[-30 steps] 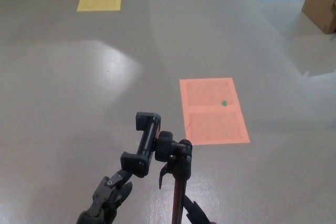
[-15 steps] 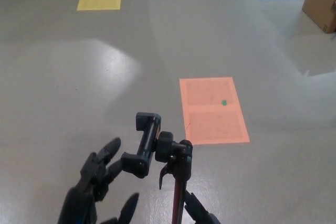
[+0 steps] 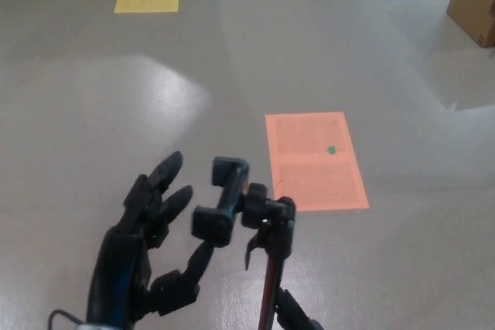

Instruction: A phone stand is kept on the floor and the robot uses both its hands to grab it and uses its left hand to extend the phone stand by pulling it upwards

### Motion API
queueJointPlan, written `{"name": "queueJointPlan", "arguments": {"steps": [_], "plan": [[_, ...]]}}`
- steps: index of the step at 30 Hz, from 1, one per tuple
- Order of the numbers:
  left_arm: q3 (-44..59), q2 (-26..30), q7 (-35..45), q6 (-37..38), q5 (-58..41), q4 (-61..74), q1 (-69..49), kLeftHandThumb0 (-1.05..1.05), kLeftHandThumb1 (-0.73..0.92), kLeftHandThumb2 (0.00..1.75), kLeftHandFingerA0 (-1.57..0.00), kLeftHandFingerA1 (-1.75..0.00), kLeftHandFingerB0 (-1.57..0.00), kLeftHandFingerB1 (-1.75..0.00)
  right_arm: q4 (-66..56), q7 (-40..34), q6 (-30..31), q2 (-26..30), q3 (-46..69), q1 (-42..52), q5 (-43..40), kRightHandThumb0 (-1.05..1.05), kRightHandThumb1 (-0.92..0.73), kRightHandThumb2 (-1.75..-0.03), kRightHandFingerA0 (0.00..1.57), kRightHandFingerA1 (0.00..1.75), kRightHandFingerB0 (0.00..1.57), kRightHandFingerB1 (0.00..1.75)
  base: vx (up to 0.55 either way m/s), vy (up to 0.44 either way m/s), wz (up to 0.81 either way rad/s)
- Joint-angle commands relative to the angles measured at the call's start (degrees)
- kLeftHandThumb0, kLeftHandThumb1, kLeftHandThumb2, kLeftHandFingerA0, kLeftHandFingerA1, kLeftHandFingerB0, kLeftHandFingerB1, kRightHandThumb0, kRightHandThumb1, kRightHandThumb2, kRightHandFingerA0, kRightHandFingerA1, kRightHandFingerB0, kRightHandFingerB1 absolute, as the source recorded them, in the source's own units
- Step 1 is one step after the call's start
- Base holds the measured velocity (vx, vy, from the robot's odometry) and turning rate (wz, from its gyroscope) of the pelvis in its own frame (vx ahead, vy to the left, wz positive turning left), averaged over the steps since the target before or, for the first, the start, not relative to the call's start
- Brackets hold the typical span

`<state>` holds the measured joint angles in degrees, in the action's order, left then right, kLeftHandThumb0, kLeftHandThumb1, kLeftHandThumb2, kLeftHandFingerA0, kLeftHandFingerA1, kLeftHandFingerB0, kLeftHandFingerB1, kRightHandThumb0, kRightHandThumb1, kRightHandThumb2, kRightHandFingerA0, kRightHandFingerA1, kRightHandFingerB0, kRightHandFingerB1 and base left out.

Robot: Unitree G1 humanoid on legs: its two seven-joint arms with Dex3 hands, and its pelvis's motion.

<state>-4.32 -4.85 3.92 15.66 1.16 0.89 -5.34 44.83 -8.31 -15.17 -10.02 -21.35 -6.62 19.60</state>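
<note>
Left hand (image 3: 143, 249) open, fingers spread, holding nothing, just left of the phone stand (image 3: 267, 268). Stand's pole runs upright; its clamp head (image 3: 223, 200) is tilted, just right of the fingertips. Right hand (image 3: 298, 316) barely visible low on the pole, grip unclear. Left hand nearer the clamp.

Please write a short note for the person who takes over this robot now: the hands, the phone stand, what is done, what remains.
Left hand: open, fingers spread, just left of the phone stand's clamp, not gripping it.
Right hand: only a small part shows at the bottom edge beside the red pole; state unclear.
Phone stand: upright on the floor, well in front of the orange sheet.
Done: left hand brought to the clamp.
Left: grasp, then pull upwards.
</note>
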Motion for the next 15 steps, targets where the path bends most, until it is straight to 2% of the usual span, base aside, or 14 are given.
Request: {"name": "queueJointPlan", "arguments": {"steps": [1, 2, 3, 4, 5, 6, 7, 8, 9, 10, 11, 12, 13, 15], "plan": [[-1.2, -0.8, -1.4, -2.5, 1.0, 1.7, 1.7, -0.37, 0.44, 1.03, 0.0, -0.47, 0.0, -0.49, 1.7, -0.8, -2.8, -0.7, 0.0, -0.3, -0.4, -0.99, -0.67, -1.02, 0.01, 0.51, 0.0, 0.09, 0.0, 0.0, 0.0], [-1.8, -1.1, -1.7, -2.7, 1.5, 1.7, 2.1, -0.74, 0.76, 0.63, -0.24, -0.31, -0.09, -0.26, 2.0, -0.9, -2.7, -0.9, 0.1, -0.4, -0.5, -0.89, -0.63, -1.01, 0.0, 0.51, 0.0, 0.17, 0.0, 0.0, 0.0], [-2.1, -1.2, -1.9, -2.7, 1.7, 1.7, 2.2, -0.74, 0.76, 0.63, -0.24, -0.31, -0.09, -0.26, 2.2, -0.9, -2.7, -1.0, 0.1, -0.4, -0.5, -0.89, -0.63, -1.01, 0.0, 0.51, 0.0, 0.17, 0.0, 0.0, 0.0], [-2.4, -1.2, -1.8, -2.8, 1.8, 1.8, 2.3, -0.37, 0.42, 1.02, 0.0, -0.47, 0.0, -0.49, 2.2, -0.6, -2.6, -1.2, 0.3, -0.3, -0.8, -0.86, -0.78, -0.68, 0.0, 0.6, 0.0, 0.02, 0.0, 0.0, 0.0], [-2.8, -1.2, -1.8, -3.0, 1.9, 1.9, 2.4, -0.37, 0.42, 1.02, 0.0, -0.47, 0.0, -0.49, 2.1, -0.2, -2.3, -1.4, 0.5, -0.2, -1.4, -0.86, -0.78, -0.68, 0.0, 0.6, 0.0, 0.02, 0.0, 0.0, 0.0], [-3.9, -1.0, -1.1, -3.5, 2.2, 3.0, 1.9, -0.78, 0.76, 0.63, -0.21, -0.3, -0.08, -0.25, 2.7, -0.1, -2.7, -1.4, 0.5, -0.3, -1.4, -0.97, -0.66, -1.07, 0.0, 0.47, 0.0, 0.11, 0.0, 0.0, 0.0], [-4.7, -0.9, -0.8, -3.8, 2.5, 3.7, 1.6, -0.38, 0.41, 1.01, 0.0, -0.47, 0.0, -0.49, 3.0, -0.1, -2.9, -1.4, 0.5, -0.4, -1.4, -0.88, -0.79, -0.64, 0.0, 0.6, 0.0, 0.04, 0.0, 0.0, 0.0], [-5.1, -0.9, -0.8, -3.9, 2.8, 4.1, 1.5, -0.38, 0.41, 1.01, 0.0, -0.47, 0.0, -0.49, 3.1, -0.2, -2.9, -1.4, 0.5, -0.5, -1.3, -0.88, -0.79, -0.64, 0.0, 0.6, 0.0, 0.04, 0.0, 0.0, 0.0], [-6.0, -1.0, -0.7, -4.0, 2.7, 4.6, 1.1, -0.78, 0.75, 0.62, -0.23, -0.31, -0.09, -0.26, 3.2, -0.6, -2.3, -1.5, 0.5, -0.7, -1.0, -0.99, -0.68, -1.05, 0.01, 0.48, 0.0, 0.07, 0.0, 0.0, 0.0], [-7.1, -1.2, -0.7, -3.8, 2.9, 5.4, 0.3, -0.78, 0.59, 0.94, -0.16, -0.44, -0.06, -0.32, 3.4, -1.1, -2.2, -1.6, 0.5, -1.0, -0.8, -0.7, -0.78, -0.64, 0.0, 0.62, 0.0, 0.1, 0.0, 0.0, 0.0], [-8.4, -1.4, -0.8, -3.6, 3.2, 6.1, -0.6, -0.78, 0.59, 0.94, -0.16, -0.44, -0.06, -0.32, 3.7, -1.5, -2.5, -1.5, 0.5, -1.4, -0.6, -0.7, -0.78, -0.64, 0.0, 0.62, 0.0, 0.1, 0.0, 0.0, 0.0], [-9.4, -1.1, -0.5, -2.9, 3.7, 6.4, -1.5, -0.77, 0.59, 0.94, -0.17, -0.44, -0.07, -0.32, 3.9, -1.1, -2.9, -1.5, 0.6, -1.4, -0.9, -0.82, -0.58, -0.95, 0.01, 0.53, 0.0, 0.17, 0.0, 0.0, 0.0], [-10.6, -0.9, 0.0, -2.7, 3.5, 6.8, -2.7, -0.76, 0.59, 0.93, -0.17, -0.44, -0.07, -0.32, 3.8, -1.2, -3.6, -1.0, 0.2, -1.4, -0.3, -0.87, -0.63, -0.99, 0.02, 0.52, 0.0, 0.18, 0.0, 0.0, 0.0], [-12.3, -0.6, 0.1, -2.7, 3.8, 7.5, -4.3, -0.75, 0.59, 0.93, -0.16, -0.44, -0.06, -0.33, 4.5, -1.8, -5.9, -0.1, -0.8, -1.6, 0.8, -0.83, -0.61, -0.98, 0.01, 0.53, 0.0, 0.21, 0.0, 0.0, 0.0]]}}
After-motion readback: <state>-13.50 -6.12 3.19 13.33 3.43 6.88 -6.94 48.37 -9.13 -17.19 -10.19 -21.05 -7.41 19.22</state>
